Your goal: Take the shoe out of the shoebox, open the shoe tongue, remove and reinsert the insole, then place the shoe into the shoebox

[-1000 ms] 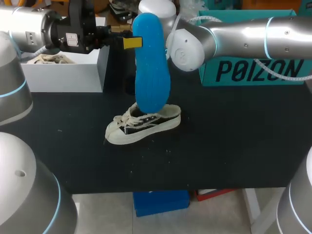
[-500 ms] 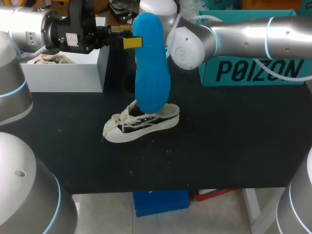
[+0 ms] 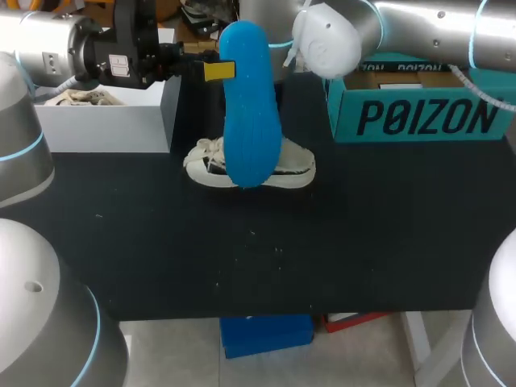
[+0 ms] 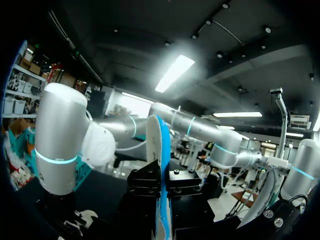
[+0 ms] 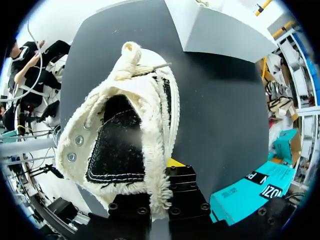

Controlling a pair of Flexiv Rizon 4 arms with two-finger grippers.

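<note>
Left fingers (image 3: pixel 219 71) clenched on blue insole (image 3: pixel 251 121), held upright above counter (image 3: pixel 363 242). Right fingers (image 5: pixel 167 189) grasping cream shoe (image 3: pixel 294 171) by fleecy opening rim. Shoe sits behind insole, between white box (image 3: pixel 105 121) and teal shoebox (image 3: pixel 419 117). Whether sole touches counter: cannot tell.

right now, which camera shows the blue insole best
Head view: the blue insole hangs full length, broad face showing, held by the left gripper. Left wrist view catches only its thin edge; right wrist view shows just the shoe.
</note>
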